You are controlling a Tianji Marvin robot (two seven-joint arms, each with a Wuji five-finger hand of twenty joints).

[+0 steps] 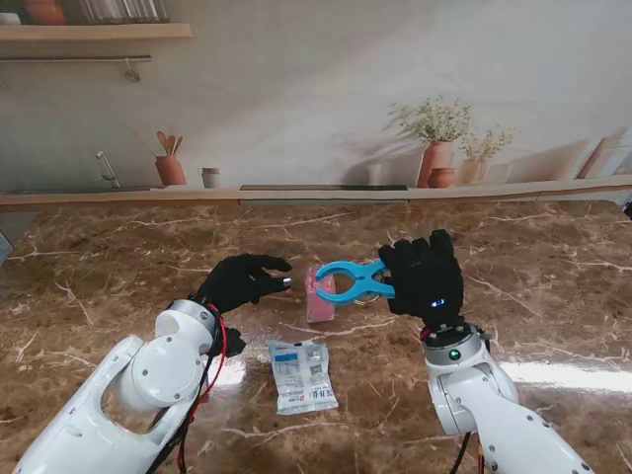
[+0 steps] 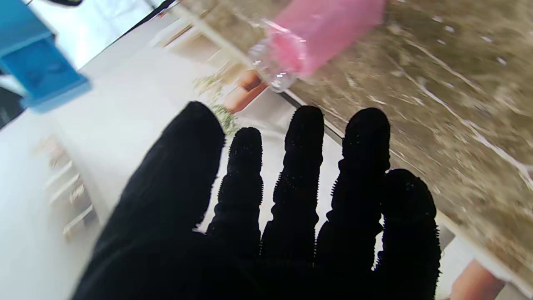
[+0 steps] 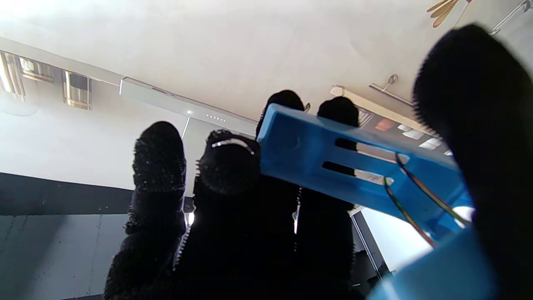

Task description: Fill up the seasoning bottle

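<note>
Stand view first, from my left: the left hand [image 1: 240,281] hovers over the marble table [image 1: 553,276] with its black-gloved fingers spread and nothing in them, fingertips pointing toward the pink seasoning bottle [image 1: 321,294] and stopping just short of it. Nearer to me, between the two arms, a small white refill packet [image 1: 301,373] with a blue label lies flat on the table. The bottle stands at the middle of the table, and the round jaws of a blue clip [image 1: 353,280] sit over its top (whether they actually touch the bottle I cannot tell). Farther right, the right hand [image 1: 427,276] is closed around the clip's handles, holding it level above the table.

Left wrist camera: the open fingers [image 2: 304,166] fan out with gaps between them, the pink bottle [image 2: 320,33] with its clear neck beyond them, and a corner of the blue clip [image 2: 41,75] off to one side.

Right wrist camera: the clip's blue handle [image 3: 354,166] crosses the fingers [image 3: 160,158], its wire spring showing, and the thumb presses on the other handle.
</note>
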